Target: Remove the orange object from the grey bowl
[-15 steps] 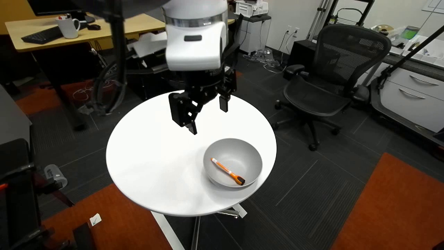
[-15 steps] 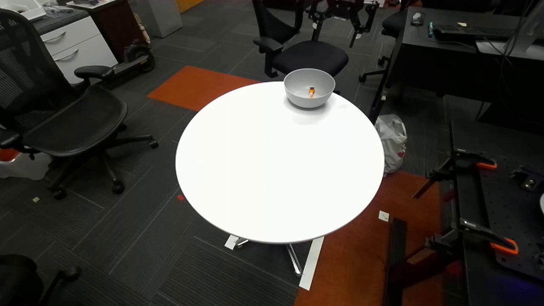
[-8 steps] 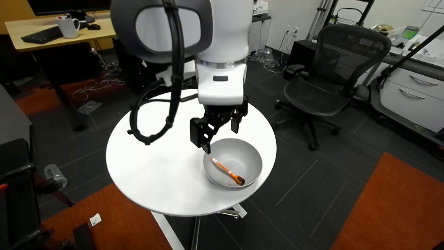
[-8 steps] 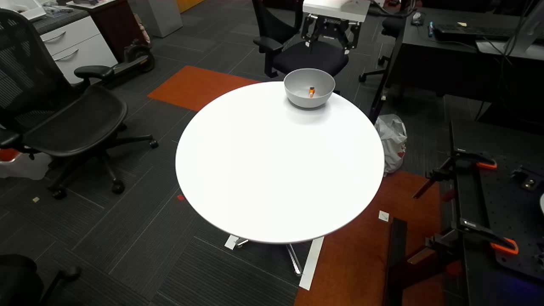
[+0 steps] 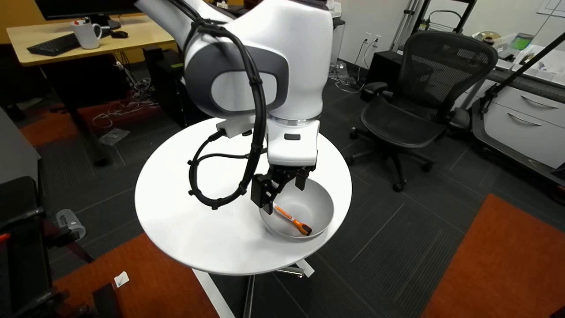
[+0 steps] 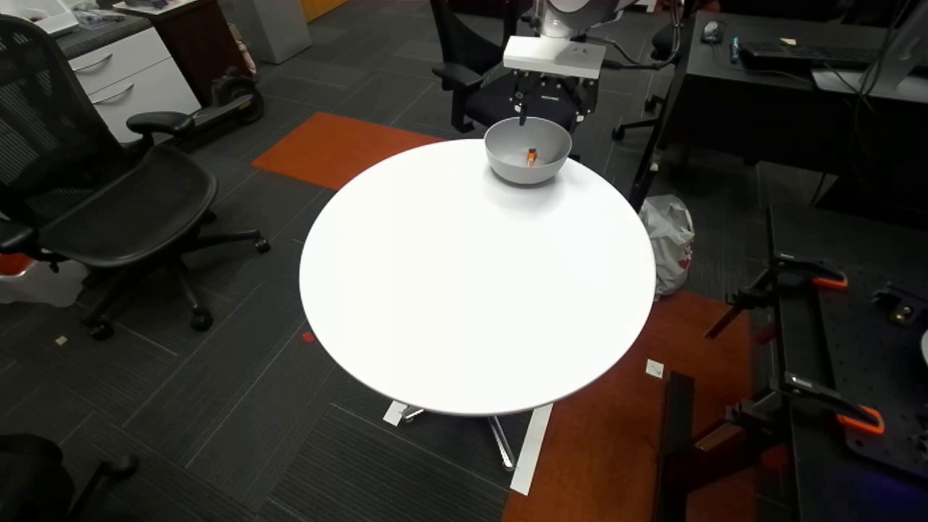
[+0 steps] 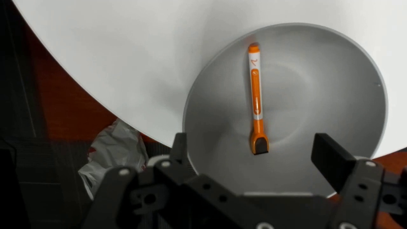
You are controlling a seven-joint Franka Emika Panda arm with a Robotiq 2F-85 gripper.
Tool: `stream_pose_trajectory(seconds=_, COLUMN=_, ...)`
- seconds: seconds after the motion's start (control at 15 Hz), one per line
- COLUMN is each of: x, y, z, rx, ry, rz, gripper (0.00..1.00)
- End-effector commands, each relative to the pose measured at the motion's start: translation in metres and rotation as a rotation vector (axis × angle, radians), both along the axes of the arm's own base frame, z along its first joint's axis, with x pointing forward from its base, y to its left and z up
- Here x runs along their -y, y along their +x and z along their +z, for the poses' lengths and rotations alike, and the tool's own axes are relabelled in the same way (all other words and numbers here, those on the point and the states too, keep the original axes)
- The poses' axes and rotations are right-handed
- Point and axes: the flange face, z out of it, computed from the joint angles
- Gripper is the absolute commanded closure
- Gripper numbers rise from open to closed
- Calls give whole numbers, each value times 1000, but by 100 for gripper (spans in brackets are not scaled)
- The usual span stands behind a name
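Observation:
The orange object, an orange and white marker [image 7: 256,89] with a dark flat end, lies in the grey bowl [image 7: 334,101]. It also shows in both exterior views, as a marker [image 5: 287,215] and, small, as a marker [image 6: 532,154]. The bowl [image 6: 507,156] stands near the edge of the white round table [image 6: 464,290]. My gripper [image 7: 249,136] is open and empty above the bowl. In the wrist view the marker's dark end sits between the wide-apart fingers. In an exterior view, my gripper [image 5: 286,199] hides the marker's light tip and part of the rim.
A black office chair [image 5: 432,88] stands beside the table. Another chair [image 6: 478,101] is behind the bowl. A plastic bag [image 6: 667,243] lies on the floor by the table, near a black bench [image 6: 855,239] with orange-tipped clamps. A cable loop [image 5: 216,203] hangs from the arm.
My gripper has come down and across the table to the bowl, with its jaws still open. The bowl and the marker in it have not moved.

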Motion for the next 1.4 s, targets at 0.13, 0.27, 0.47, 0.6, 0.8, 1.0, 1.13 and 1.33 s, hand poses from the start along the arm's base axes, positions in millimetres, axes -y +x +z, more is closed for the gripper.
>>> stream_pose_trajectory(seconds=0.13, x=0, y=18, z=-17, rx=-3, ry=-14, rz=-27, gripper=0)
stream_pose_trajectory(seconds=0.27, x=-2, y=23, z=-22, rx=-4, ry=-19, rz=-25, gripper=0)
stream_pose_trajectory(seconds=0.47, x=-3, y=29, z=-30, rx=-6, ry=-18, rz=-35, gripper=0)
stream_pose_trajectory(seconds=0.6, x=-4, y=31, z=-36, rx=-13, ry=-17, rz=-39, gripper=0)
stream_pose_trajectory(seconds=0.8, x=-5, y=32, z=-47, rx=-24, ry=-16, rz=-54, gripper=0)
stream_pose_trajectory(seconds=1.0, x=-4, y=33, z=-56, rx=-33, ry=-17, rz=-64, gripper=0)
stream_pose_trajectory(seconds=1.13, x=-3, y=33, z=-62, rx=-40, ry=-17, rz=-66, gripper=0)
stream_pose_trajectory(seconds=1.33, x=-2, y=35, z=-70, rx=-46, ry=-12, rz=-68, gripper=0)
